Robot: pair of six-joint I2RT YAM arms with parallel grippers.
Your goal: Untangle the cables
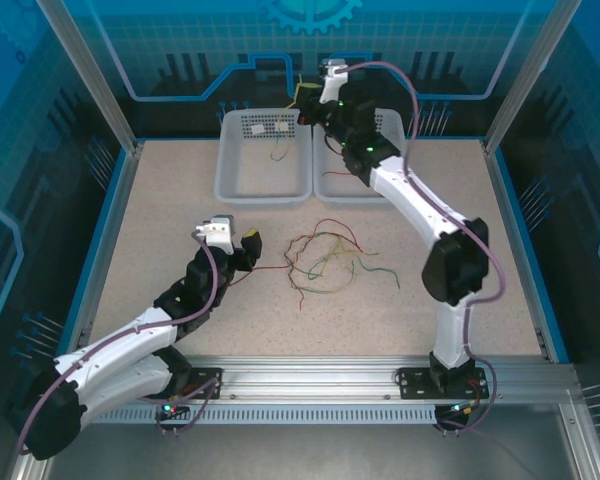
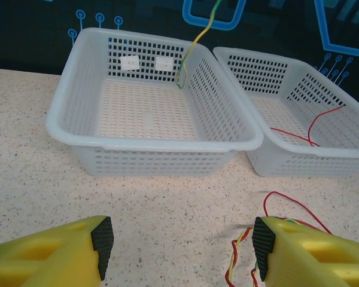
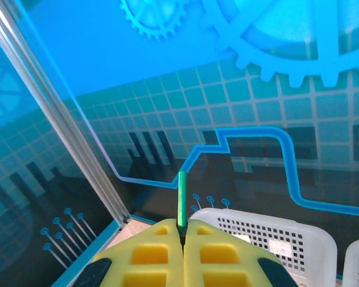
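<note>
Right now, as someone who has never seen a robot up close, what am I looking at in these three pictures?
A left arm and a right arm, both robots, are bolted to a table's edge. One picture looks down from above; the other two come from a camera on each wrist. On the speckled table lies a tangle of thin wires, red, green and yellowish, before a left basket and a right basket, both white. The left tool is open beside the tangle. The right tool is pinched shut on a greenish wire that dangles into the left basket. A red wire lies in the right basket.
</note>
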